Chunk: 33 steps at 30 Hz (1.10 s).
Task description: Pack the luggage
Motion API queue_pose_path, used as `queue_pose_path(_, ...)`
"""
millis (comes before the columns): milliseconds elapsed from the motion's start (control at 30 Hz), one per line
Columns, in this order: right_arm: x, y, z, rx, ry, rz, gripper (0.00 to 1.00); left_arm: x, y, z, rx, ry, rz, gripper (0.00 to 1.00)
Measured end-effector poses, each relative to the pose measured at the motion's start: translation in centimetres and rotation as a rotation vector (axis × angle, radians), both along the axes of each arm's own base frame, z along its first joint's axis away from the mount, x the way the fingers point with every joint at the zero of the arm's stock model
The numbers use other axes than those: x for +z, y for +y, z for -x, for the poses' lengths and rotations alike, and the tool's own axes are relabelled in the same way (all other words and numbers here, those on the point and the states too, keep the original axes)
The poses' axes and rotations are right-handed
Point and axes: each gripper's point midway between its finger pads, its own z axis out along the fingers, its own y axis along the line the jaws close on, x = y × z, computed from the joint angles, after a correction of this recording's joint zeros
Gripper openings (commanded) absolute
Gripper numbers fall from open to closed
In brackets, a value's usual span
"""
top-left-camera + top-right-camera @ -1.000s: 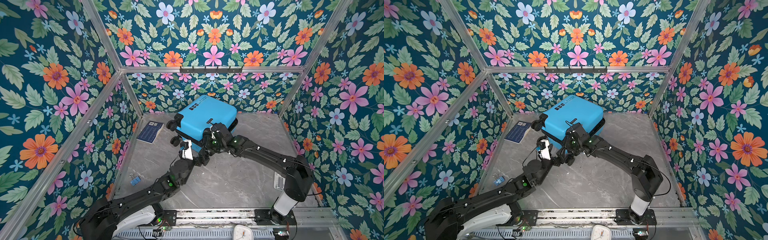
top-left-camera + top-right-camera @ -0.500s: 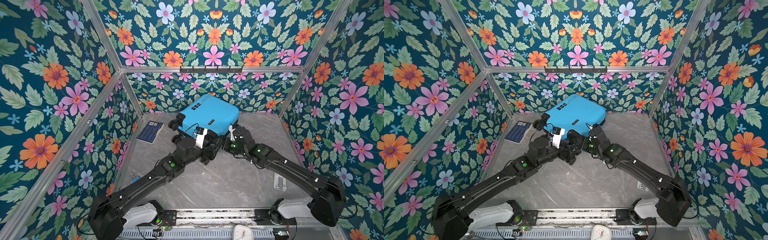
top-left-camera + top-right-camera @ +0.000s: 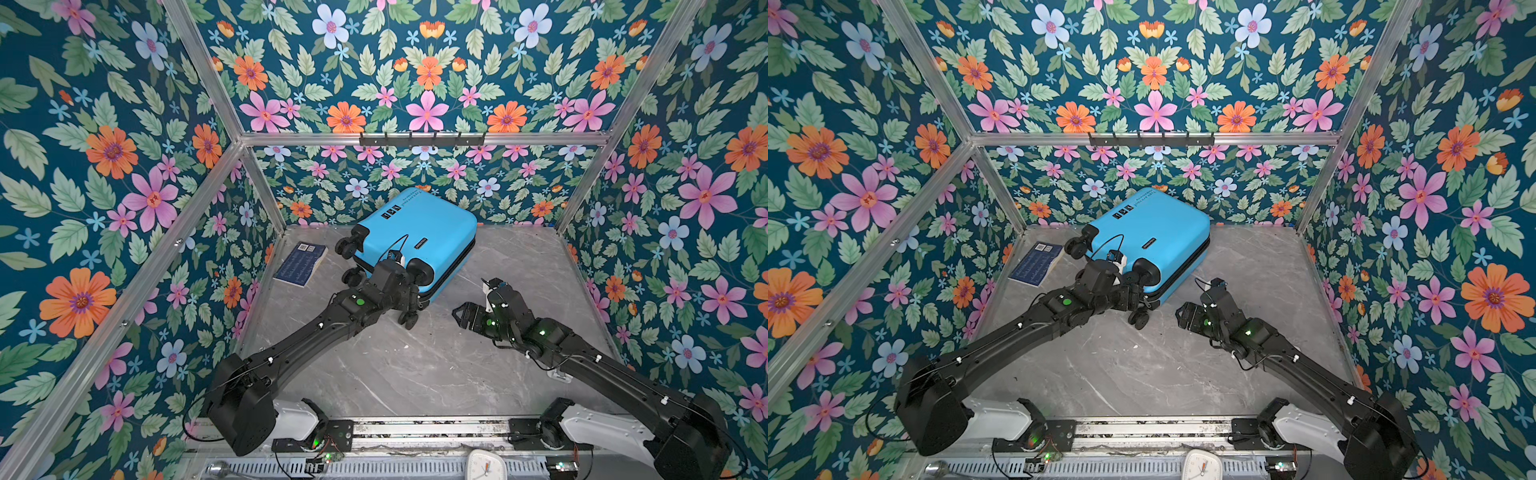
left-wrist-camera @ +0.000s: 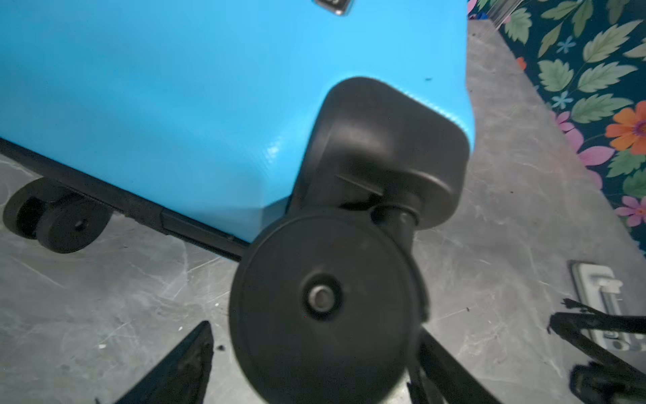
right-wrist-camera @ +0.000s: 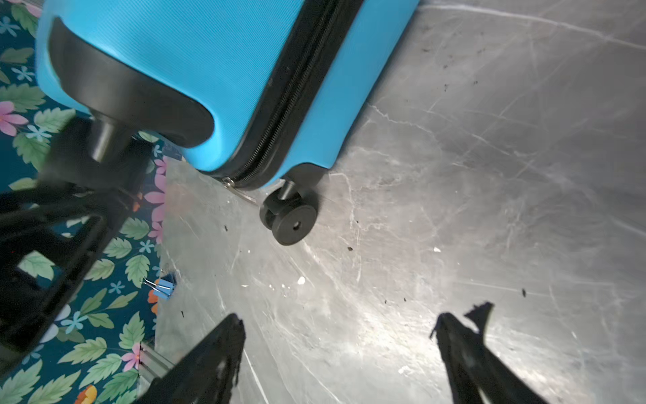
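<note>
Bright blue, the luggage (image 3: 419,224) lies flat on the grey marble worktop (image 3: 415,374), at the far middle and close to the far wall. Both top views show it so, with the printed side up (image 3: 1150,220) and the black wheels turned to the near left. Its black zip (image 5: 297,87) runs closed along the side that we see in the right wrist view.

The left pincer (image 4: 307,349) is at the near corner of the luggage. Its fingers (image 4: 195,360) stand wide apart, and one big black wheel (image 4: 325,300) sits between them. We see a small gap on one side of the wheel, so the pincer is around it and does not clamp it.

The right pincer (image 5: 341,332) hangs over the bare worktop, near and to the right of the luggage, apart from it. Its fingers (image 5: 223,349) are spread wide and hold nothing.

To the left of the luggage, by the left wall, lies a flat dark-blue book. A small blue binder clip (image 5: 162,285) lies at the foot of the left wall. A white clock (image 3: 486,465) shows at the near edge.
</note>
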Motion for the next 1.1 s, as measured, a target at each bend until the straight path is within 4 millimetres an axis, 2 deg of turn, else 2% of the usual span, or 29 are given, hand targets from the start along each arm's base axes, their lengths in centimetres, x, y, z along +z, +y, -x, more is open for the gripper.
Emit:
queue_pose_path(100, -0.9, -0.2, 0.3, 0.005, 0.017, 0.012, 0.87, -0.3, -0.2, 0.1, -0.008, 0.013, -0.003, 0.85)
queue_pose_path(333, -1.6, -0.1, 0.2, 0.003, 0.021, 0.014, 0.86, -0.9, -1.2, 0.1, -0.043, 0.046, 0.013, 0.81)
queue_pose_path(567, -2.2, 0.0, 0.2, -0.004, 0.032, 0.011, 0.86, 1.3, -1.8, 0.8, -0.080, 0.028, 0.077, 0.83)
queue_pose_path(767, -2.1, 0.1, 0.2, -0.002, 0.033, 0.006, 0.88, 2.5, -1.2, 0.2, -0.083, -0.003, 0.000, 0.85)
queue_pose_path(1100, -2.3, 0.2, 0.1, -0.002, 0.033, 0.000, 0.89, -0.9, -1.6, 0.0, -0.156, 0.084, -0.158, 0.83)
